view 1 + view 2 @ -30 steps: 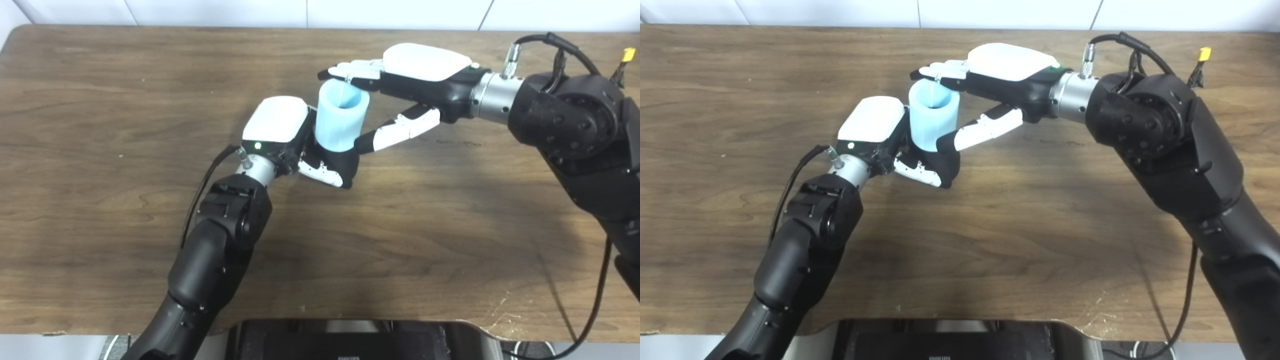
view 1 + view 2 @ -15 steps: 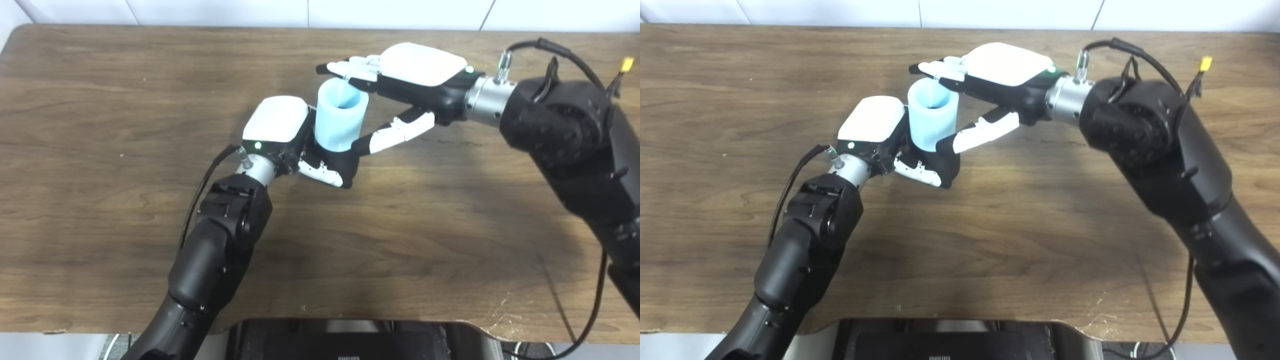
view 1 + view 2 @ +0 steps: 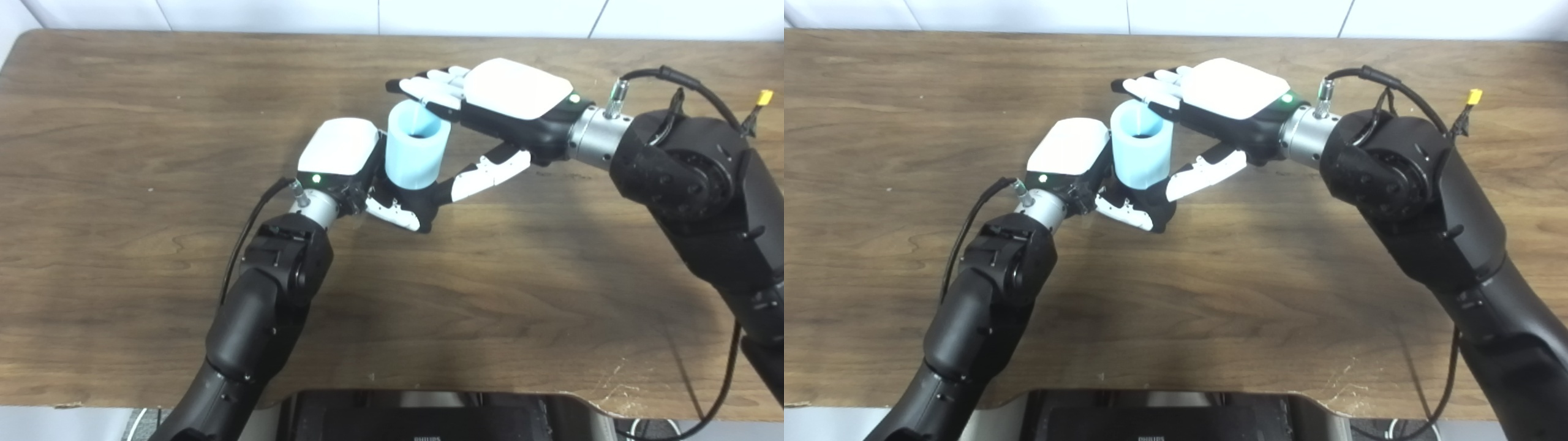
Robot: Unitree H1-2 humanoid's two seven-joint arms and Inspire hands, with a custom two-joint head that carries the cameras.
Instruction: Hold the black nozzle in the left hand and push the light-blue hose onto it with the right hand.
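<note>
the counter point(image 3: 122, 122) is dark wood grain and fills nearly the whole frame, with a pale wall strip along the top edge. a black device point(image 3: 429, 416) sits at the bottom centre, only partly in view.

i see the right arm entering from the lower right and reaching to upper centre. the right robot hand point(image 3: 490, 116) lies palm down with its white back plate up. its fingers point(image 3: 429, 92) are stretched out side by side over the far rim of the light-blue hose point(image 3: 413, 147), and its thumb point(image 3: 484, 174) runs along the hose's lower right side, but the hand is open and not gripping the hose.

the left arm comes up from the bottom left to the centre. the left robot hand point(image 3: 1090, 177) is curled closed around something black just beneath the hose. i take that to be the black nozzle point(image 3: 422, 199), though most of it is hidden by fingers and i cannot make out its shape.

the hose is a short, wide tube standing nearly upright at centre, slightly above the middle of the frame, open end up, dark inside. its lower end disappears into the left robot hand's grip. i cannot tell how far it is seated.
</note>
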